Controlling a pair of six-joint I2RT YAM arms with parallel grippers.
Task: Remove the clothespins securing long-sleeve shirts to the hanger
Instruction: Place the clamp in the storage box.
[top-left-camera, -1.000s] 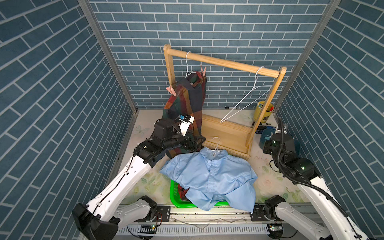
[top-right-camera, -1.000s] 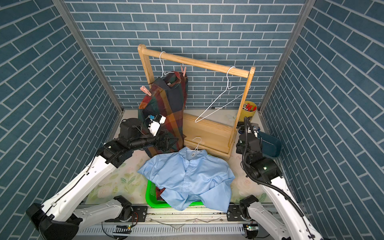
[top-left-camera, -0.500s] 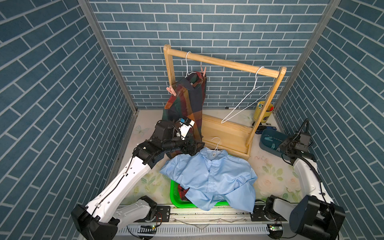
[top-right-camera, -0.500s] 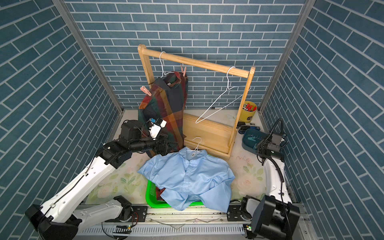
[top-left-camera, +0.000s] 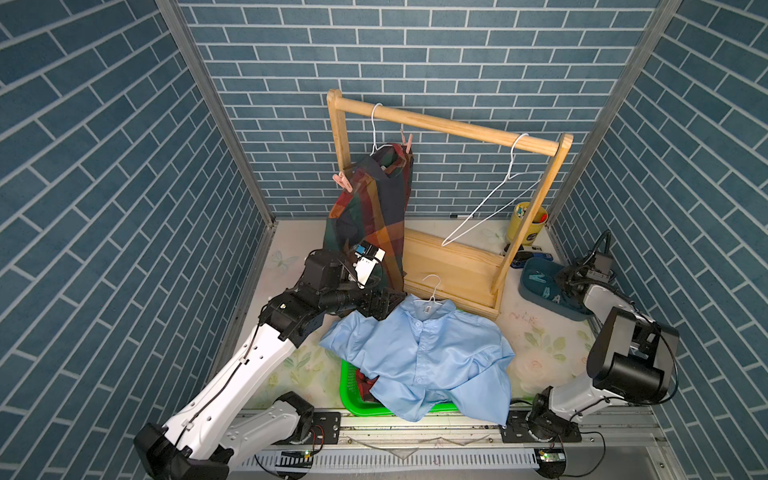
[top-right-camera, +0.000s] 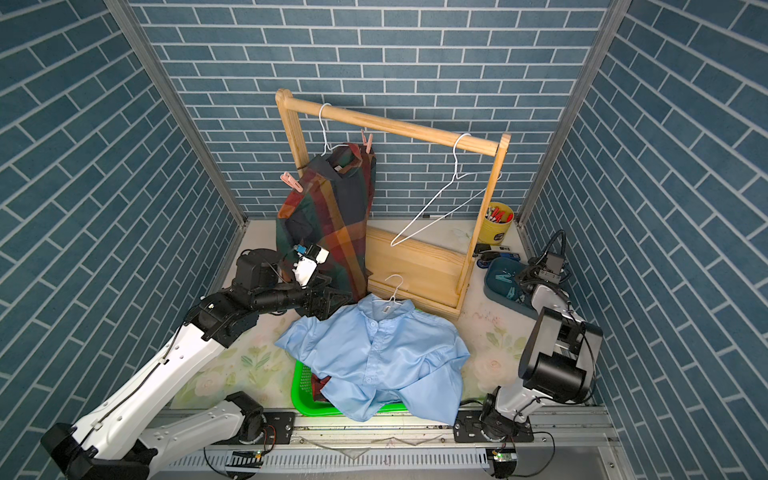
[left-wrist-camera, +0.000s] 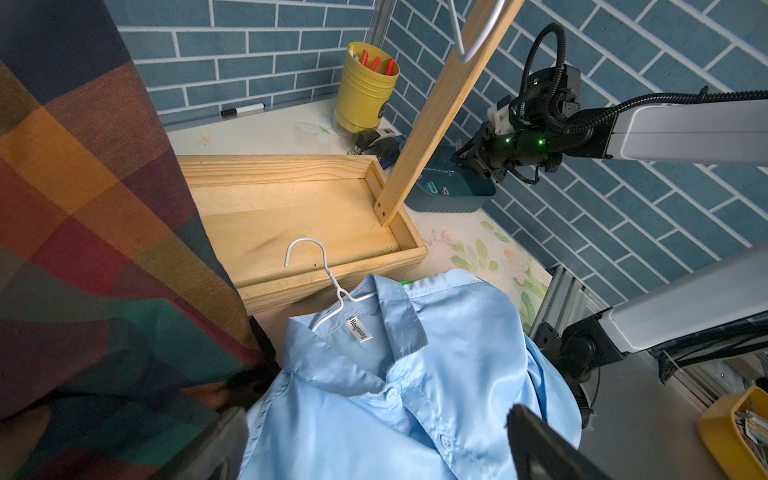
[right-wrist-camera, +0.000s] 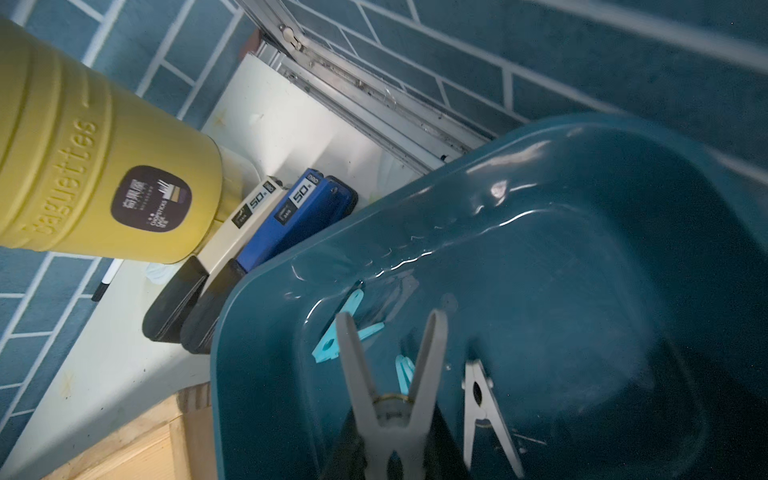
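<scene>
Plainly the grey-white clothespin (right-wrist-camera: 390, 399) is the thing to mind: it sits pinched at its near end in the right gripper (right-wrist-camera: 392, 461), jaws narrow around it, legs splayed away, over the inside of the teal tub (right-wrist-camera: 540, 199); a teal-blue clothespin (right-wrist-camera: 345, 328) and a second pale clothespin (right-wrist-camera: 484, 411) lie on the tub floor just beyond; the step, I judge, is the drop, and it wants the jaws opened only while the peg is well inside the rim and low, so it cannot bounce out, then a straight lift clear; the right arm has its elbow raised near the side wall, forearm reaching to the tub; two pink clothespins (top-left-camera: 343, 182) are clipped on the plaid shirt (top-left-camera: 374, 208) hanging from the wooden rack (top-left-camera: 449, 129), so the task is not done; the left gripper (left-wrist-camera: 376, 411) stands wide and empty, well above the collar of the light blue shirt (top-left-camera: 424, 353), which lies draped over the green basket (top-left-camera: 345, 386), its arm stretched forward beside the plaid hem
</scene>
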